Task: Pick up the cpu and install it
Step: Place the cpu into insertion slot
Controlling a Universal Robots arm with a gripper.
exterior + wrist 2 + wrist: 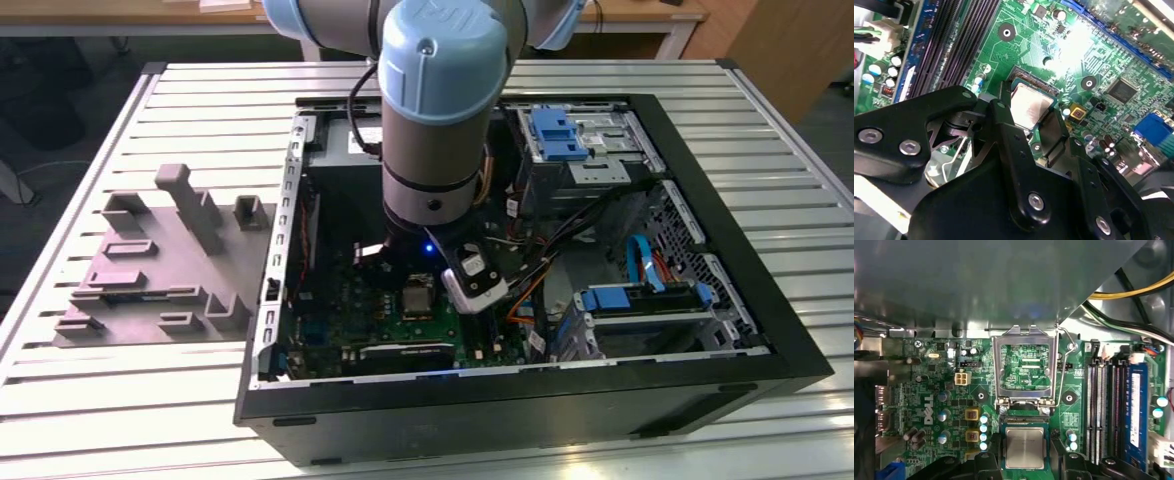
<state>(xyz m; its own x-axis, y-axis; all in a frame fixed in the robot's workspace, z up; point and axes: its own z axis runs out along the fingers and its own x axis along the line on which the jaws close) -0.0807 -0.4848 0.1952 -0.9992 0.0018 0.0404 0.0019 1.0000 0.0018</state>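
The cpu (1030,104), a small square chip with a silvery top and a thin green rim, hangs between my gripper's (1031,120) black fingers (1004,112). They press on two opposite edges, so the gripper is shut on it. Just beyond the chip a strip of the socket (1035,82) shows, so the chip sits slightly above the socket. In the first wrist view the cpu (1025,447) lies just below the opened metal load plate (1026,365). In the exterior view the arm (430,110) reaches down into the open computer case (747,300) over the green motherboard (360,310).
A grey moulded fixture plate (160,270) with upright blocks lies on the slatted table at the exterior view's left. Memory slots (1104,410) run beside the socket, and its lever (1066,340) stands open. Cables (1134,295) and blue drive brackets (554,130) crowd the case.
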